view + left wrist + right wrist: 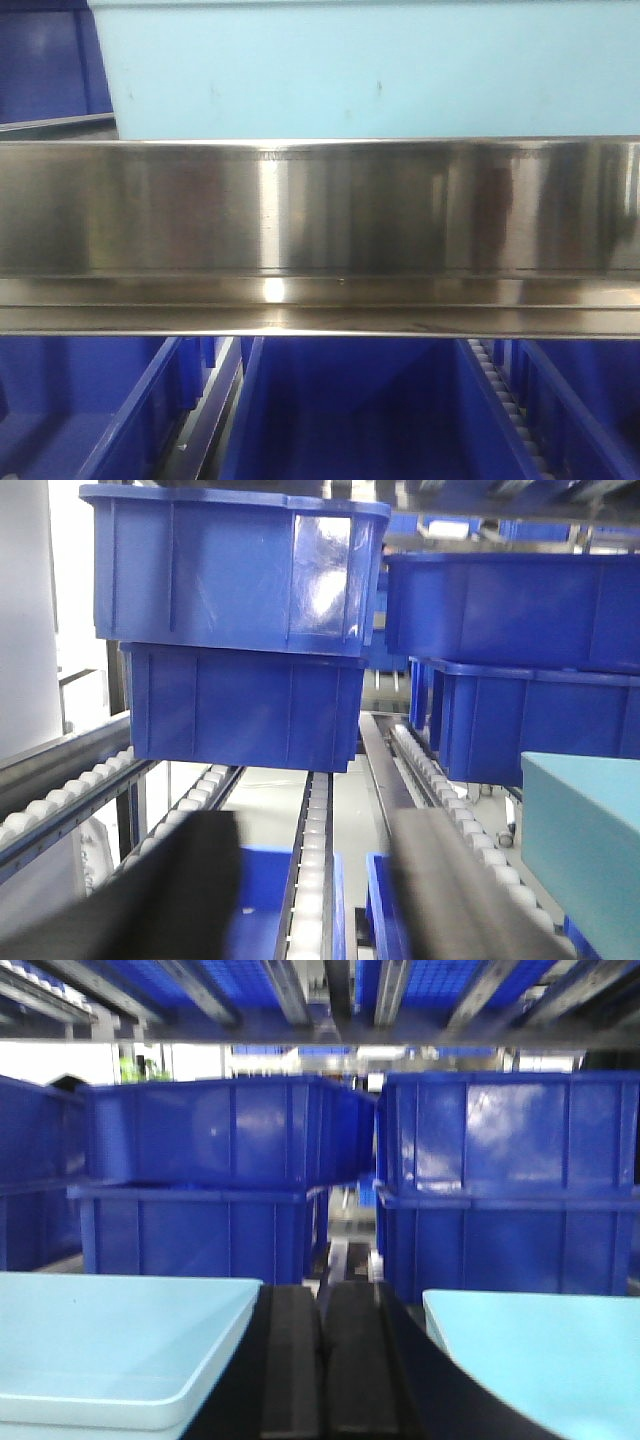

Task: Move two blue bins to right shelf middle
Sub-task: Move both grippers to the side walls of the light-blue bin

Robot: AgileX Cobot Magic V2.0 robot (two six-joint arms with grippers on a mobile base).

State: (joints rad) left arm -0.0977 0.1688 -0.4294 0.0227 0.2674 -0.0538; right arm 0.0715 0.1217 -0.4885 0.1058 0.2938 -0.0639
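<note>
Two pale light-blue bins show in the right wrist view, one at lower left [110, 1350] and one at lower right [540, 1350]. My right gripper [322, 1295] sits in the gap between them, its two black fingers pressed together and holding nothing. In the left wrist view my left gripper [315, 825] is open and empty above a roller track [312, 880], with a pale bin's corner [585, 850] to its right. The front view shows a pale bin's wall [380, 70] above a steel shelf rail [320, 230].
Stacked dark blue bins stand behind both grippers, at left [240, 630] and right [530, 670] in the left wrist view and across the right wrist view [220, 1180]. More dark blue bins [350, 410] sit below the rail. Shelf beams [330, 1000] run overhead.
</note>
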